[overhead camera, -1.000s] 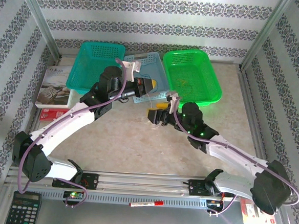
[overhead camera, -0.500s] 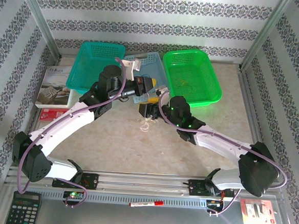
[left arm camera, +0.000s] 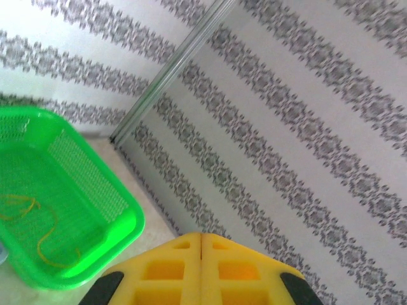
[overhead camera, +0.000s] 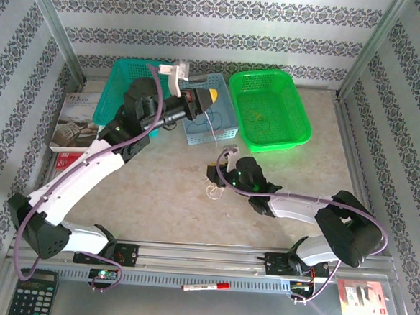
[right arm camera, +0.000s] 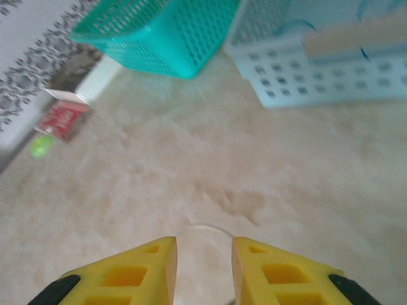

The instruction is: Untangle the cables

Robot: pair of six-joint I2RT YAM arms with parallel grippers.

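Top view: left claw (overhead camera: 205,97) raised above light blue basket (overhead camera: 213,137). Thin whitish strand (overhead camera: 212,120) hangs below claw tip; grip on it not discernible. Right claw (overhead camera: 213,176) low on table (overhead camera: 164,197), whitish cable (overhead camera: 212,192) just beside tip. Yellow-orange cables (overhead camera: 256,117) inside green basket (overhead camera: 298,128).

Left wrist view: left claw fingers pressed together, no gap. Yellow-orange cables on green basket floor.

Right wrist view: right claw at narrow gap. Whitish cable curves on table just ahead of fingertips; contact not discernible. Teal basket (right arm camera: 178,38) beyond.
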